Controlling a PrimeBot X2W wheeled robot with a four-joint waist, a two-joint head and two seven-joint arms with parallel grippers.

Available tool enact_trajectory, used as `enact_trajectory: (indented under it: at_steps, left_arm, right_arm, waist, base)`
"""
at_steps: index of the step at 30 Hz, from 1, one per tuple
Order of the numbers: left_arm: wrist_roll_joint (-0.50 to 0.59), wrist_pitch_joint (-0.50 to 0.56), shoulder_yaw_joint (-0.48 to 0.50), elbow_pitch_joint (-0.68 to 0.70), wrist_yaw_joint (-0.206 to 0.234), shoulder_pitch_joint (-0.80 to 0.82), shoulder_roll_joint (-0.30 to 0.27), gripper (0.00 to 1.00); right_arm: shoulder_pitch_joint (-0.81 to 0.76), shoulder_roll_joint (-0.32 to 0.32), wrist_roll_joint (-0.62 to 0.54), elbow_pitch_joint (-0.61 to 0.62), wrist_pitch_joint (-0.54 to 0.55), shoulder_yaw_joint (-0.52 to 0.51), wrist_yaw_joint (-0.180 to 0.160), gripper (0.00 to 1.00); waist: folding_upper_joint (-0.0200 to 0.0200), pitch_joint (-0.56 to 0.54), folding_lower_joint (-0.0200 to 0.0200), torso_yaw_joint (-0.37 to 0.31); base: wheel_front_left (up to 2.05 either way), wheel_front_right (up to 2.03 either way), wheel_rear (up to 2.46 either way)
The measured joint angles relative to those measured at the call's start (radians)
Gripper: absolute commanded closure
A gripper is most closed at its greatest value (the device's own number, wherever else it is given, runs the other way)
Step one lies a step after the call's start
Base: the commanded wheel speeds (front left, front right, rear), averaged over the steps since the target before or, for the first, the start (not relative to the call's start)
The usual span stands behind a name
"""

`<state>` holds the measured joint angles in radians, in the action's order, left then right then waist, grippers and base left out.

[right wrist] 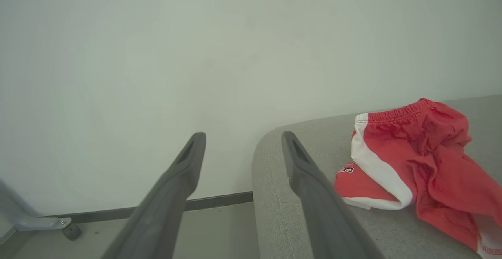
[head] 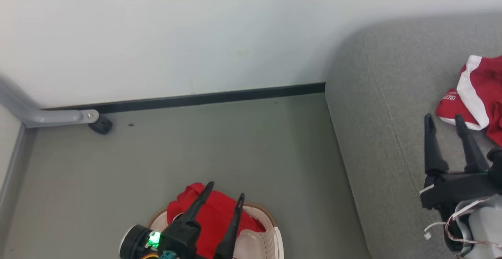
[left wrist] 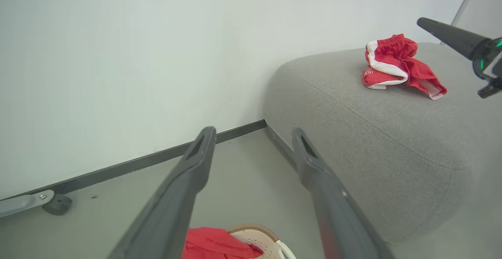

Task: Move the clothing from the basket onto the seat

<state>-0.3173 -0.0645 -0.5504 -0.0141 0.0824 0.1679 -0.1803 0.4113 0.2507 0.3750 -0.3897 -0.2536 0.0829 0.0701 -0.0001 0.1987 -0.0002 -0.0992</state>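
The cream basket (head: 263,239) with a brown rim stands on the floor at the bottom of the head view, and a red garment (head: 213,217) lies in it. My left gripper (head: 225,190) hovers over it, open and empty. In the left wrist view the basket (left wrist: 257,237) and its red garment (left wrist: 213,245) peek in at the bottom edge. A second red garment with white panels (head: 480,90) lies crumpled on the grey seat (head: 392,133) at the right. My right gripper (head: 445,119) is open above the seat, just beside that garment (right wrist: 415,165), empty.
A white wall with a black skirting strip (head: 204,99) runs behind the grey floor. At the left stands a grey metal leg with a black caster (head: 100,125). Bare floor (head: 219,149) stretches between the basket and the wall.
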Motion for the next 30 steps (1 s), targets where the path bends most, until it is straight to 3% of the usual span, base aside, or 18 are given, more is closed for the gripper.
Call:
enact_trajectory:
  at_steps: [30]
  left_arm:
    - [-0.038, -0.043, 0.238, -0.044, 0.041, -0.203, -0.020, 0.00]
  right_arm:
    - [-0.382, -0.057, -0.050, 0.204, 0.000, 0.087, -0.031, 0.00]
  waist:
    - [0.0001, -0.221, 0.0001, 0.085]
  base:
    - [0.00, 0.00, 0.00]
